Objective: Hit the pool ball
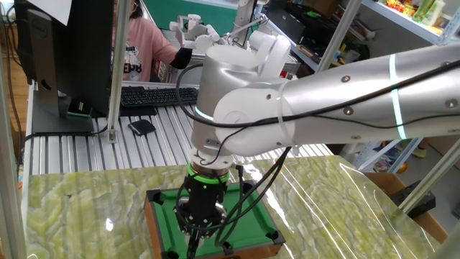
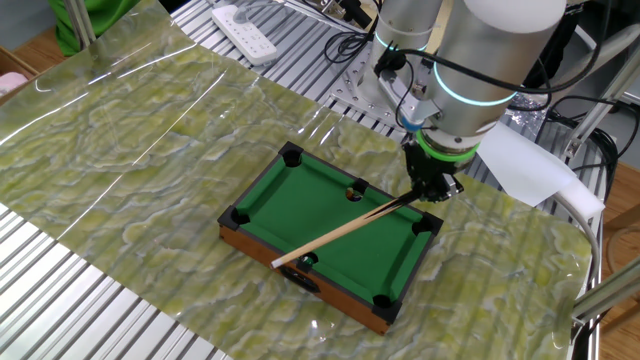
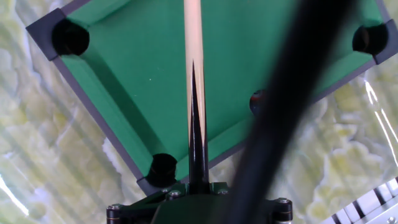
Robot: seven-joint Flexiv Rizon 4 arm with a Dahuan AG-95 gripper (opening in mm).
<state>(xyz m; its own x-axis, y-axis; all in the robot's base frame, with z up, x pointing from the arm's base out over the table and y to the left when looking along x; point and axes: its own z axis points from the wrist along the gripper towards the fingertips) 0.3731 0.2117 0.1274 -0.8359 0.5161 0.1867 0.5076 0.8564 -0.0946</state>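
A marbled yellow-green sheet (image 2: 130, 160) covers the slatted metal workbench (image 2: 60, 300), and on it stands a small wooden-framed pool table (image 2: 300, 195) with green felt and black round pocket holes (image 2: 291, 155) at its corners and long sides. Behind the bench, in one fixed view, a person in a pink top (image 1: 136, 43) sits by a black keyboard (image 1: 154, 95) and a dark monitor (image 1: 65, 43).

The black two-finger gripper (image 2: 432, 190), below a green ring on the white arm (image 2: 480, 50), points steeply down over one end of the little table. Its jaws stand narrow, pinched on the black end of a thin tan wooden cue stick (image 2: 340, 232). In the other fixed view the stick slants from the gripper across the felt, its pale tip reaching near the side pocket on the long rail closest to that camera. In the hand view the stick (image 3: 194, 56) runs straight up the middle of the picture over the green cloth.

The pool ball (image 2: 353, 191), a tiny glossy thing, lies in the side pocket of the far long rail, just beside the cue's shaft and near the gripper; its colour I cannot tell. A blurred dark cable (image 3: 280, 112) crosses the hand view diagonally.
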